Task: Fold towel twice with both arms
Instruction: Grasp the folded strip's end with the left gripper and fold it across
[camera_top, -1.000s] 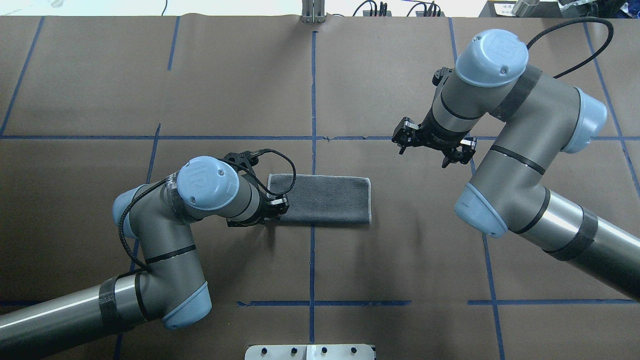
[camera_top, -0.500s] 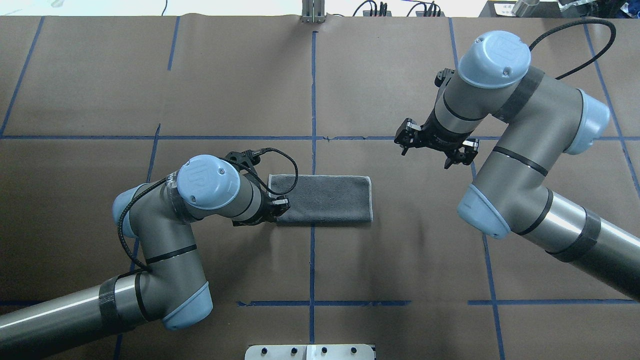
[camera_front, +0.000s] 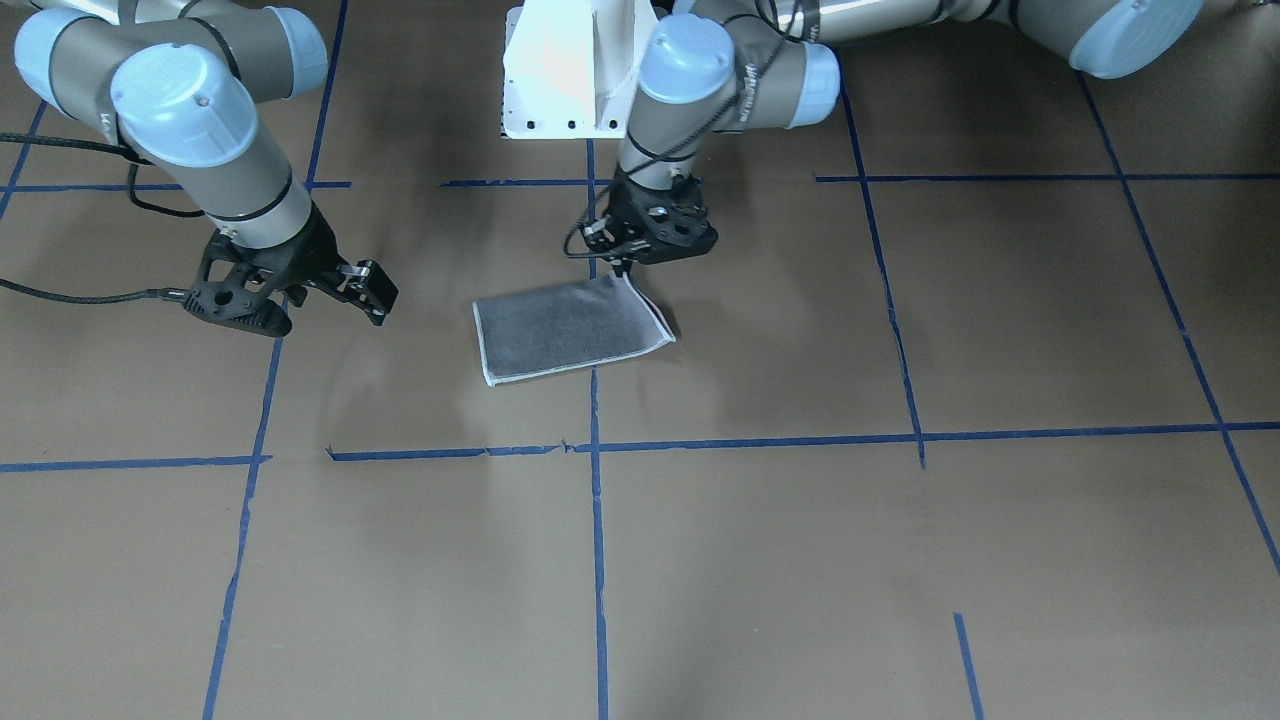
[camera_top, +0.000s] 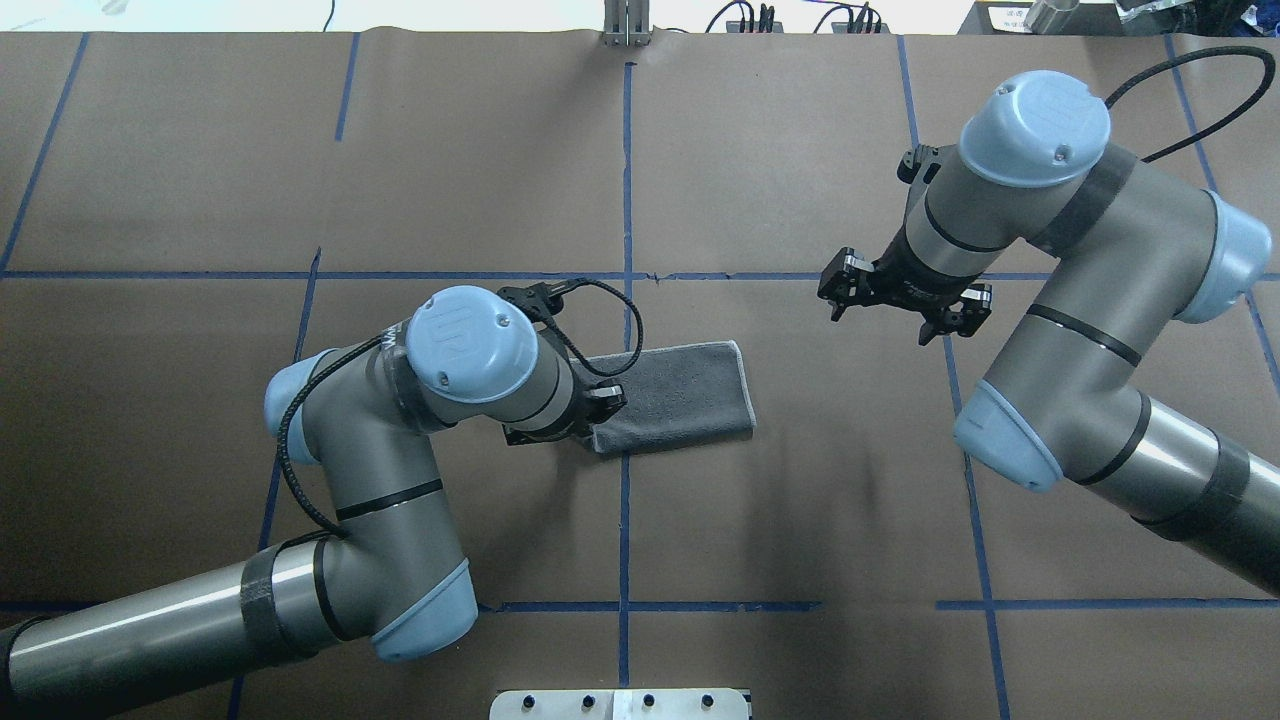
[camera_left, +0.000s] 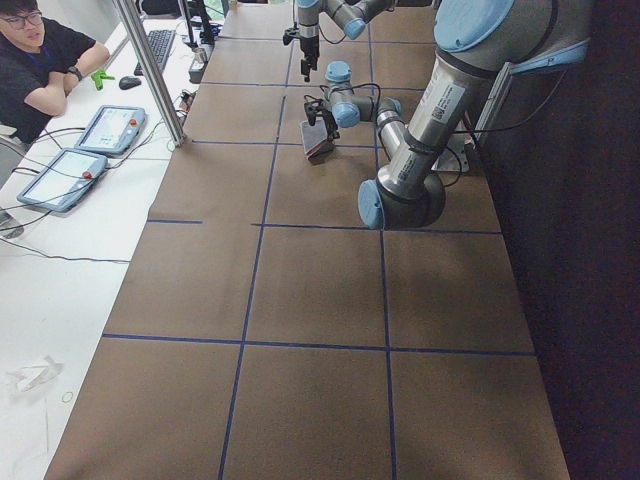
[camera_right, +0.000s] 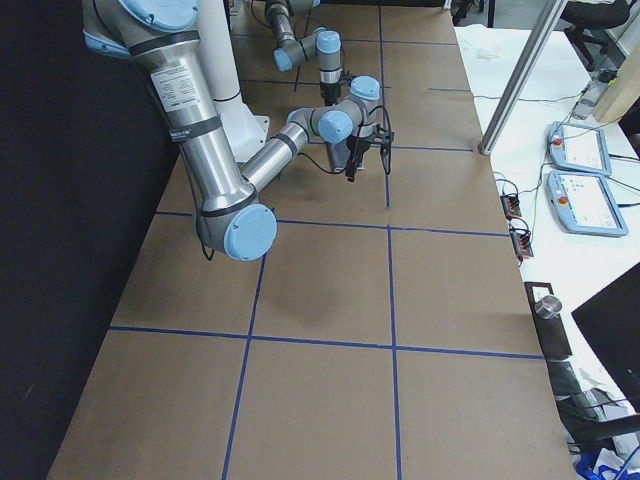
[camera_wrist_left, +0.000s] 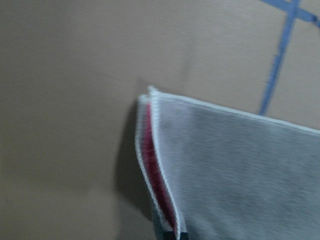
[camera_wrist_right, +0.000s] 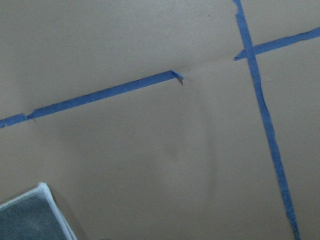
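The left claw (camera_top: 603, 403), pinched shut on the short end of the once-folded towel (camera_top: 685, 395), has carried that end rightward over the last second. The grey strip, mid-worktop (camera_top: 700, 560), now looks shorter, so I'd say the second fold has begun. The right claw (camera_top: 905, 305), spread open and empty, has drifted further aside.

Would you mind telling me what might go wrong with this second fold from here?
The left gripper pinches only one corner of the towel, so the fold may land skewed. In the left wrist view the two layers splay apart, so one might slip out. The right gripper hovers open, away, so nothing pins the far end against dragging.
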